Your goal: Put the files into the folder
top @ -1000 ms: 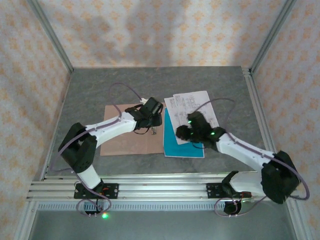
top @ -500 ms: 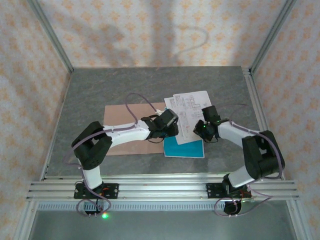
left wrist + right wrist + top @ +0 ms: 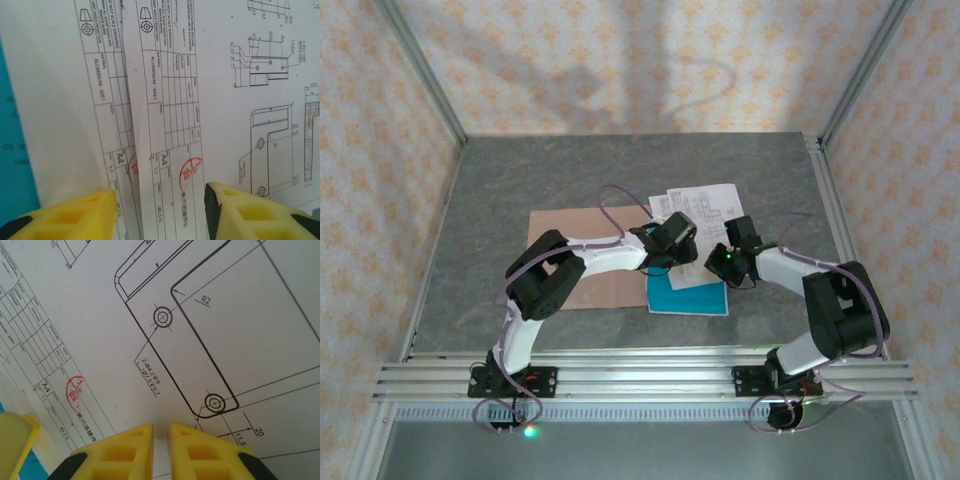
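In the left wrist view, two overlapping white printed paper sheets each read "DO NOT SCALE DRAWING", "MATERIAL", "ALUMINUM - 6061" and "A4". At right wrist, the white drawing sheet reads "R2", "20", "11.5", "A4".

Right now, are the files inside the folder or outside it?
Outside. The white sheets lie on the teal sheet, beside the folder.

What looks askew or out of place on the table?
The white sheets are fanned, not squared. In the left wrist view their two title blocks sit offset, with one sheet edge crossing the other at an angle. The stack lies crooked across the teal sheet, right of the folder. No tears or spills visible.
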Robot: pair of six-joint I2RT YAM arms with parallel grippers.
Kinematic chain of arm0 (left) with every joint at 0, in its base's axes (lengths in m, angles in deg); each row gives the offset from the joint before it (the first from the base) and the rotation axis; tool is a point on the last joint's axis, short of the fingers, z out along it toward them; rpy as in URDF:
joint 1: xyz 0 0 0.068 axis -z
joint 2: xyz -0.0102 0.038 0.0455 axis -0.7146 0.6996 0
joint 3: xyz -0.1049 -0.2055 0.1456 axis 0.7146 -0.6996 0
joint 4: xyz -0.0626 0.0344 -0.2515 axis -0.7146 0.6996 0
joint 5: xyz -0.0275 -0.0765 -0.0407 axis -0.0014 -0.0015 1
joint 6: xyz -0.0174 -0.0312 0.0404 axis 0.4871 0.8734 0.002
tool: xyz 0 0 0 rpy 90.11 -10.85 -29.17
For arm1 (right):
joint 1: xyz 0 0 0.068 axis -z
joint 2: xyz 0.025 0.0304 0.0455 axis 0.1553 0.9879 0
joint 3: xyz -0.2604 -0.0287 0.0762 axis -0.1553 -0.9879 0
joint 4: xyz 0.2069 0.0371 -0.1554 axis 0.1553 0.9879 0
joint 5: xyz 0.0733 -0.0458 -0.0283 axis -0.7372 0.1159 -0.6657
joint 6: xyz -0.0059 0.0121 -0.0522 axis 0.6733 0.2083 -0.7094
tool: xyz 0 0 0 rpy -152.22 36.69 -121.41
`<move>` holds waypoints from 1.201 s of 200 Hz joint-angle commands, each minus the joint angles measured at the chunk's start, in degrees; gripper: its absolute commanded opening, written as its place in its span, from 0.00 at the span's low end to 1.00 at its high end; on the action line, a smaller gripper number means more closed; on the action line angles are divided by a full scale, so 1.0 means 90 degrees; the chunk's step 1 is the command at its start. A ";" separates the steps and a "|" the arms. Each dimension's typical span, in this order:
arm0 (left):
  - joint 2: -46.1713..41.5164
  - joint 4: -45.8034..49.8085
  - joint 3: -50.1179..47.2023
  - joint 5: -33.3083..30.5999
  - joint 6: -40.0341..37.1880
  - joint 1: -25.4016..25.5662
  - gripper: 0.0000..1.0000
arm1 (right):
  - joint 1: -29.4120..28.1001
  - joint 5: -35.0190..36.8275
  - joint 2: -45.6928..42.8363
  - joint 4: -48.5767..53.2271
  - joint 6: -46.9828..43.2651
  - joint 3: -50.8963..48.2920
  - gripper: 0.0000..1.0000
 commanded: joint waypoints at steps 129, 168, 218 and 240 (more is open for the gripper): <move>-0.0141 -0.0429 -0.0164 -0.0108 0.0061 0.0127 0.35 | 0.0008 -0.0147 0.0021 0.0091 0.0049 -0.0248 0.15; -0.0076 -0.0522 -0.0171 -0.0012 0.0040 0.0120 0.17 | 0.0009 -0.0227 0.0045 0.0003 0.0069 -0.0260 0.15; -0.0308 -0.0357 -0.0259 -0.0155 0.0023 0.0128 0.00 | 0.0008 -0.0057 -0.0573 0.0219 -0.0025 -0.0133 0.43; -0.0657 0.0197 -0.0230 -0.0391 -0.0108 0.0126 0.00 | 0.0013 0.0208 -0.1226 0.0472 -0.0045 -0.0022 0.59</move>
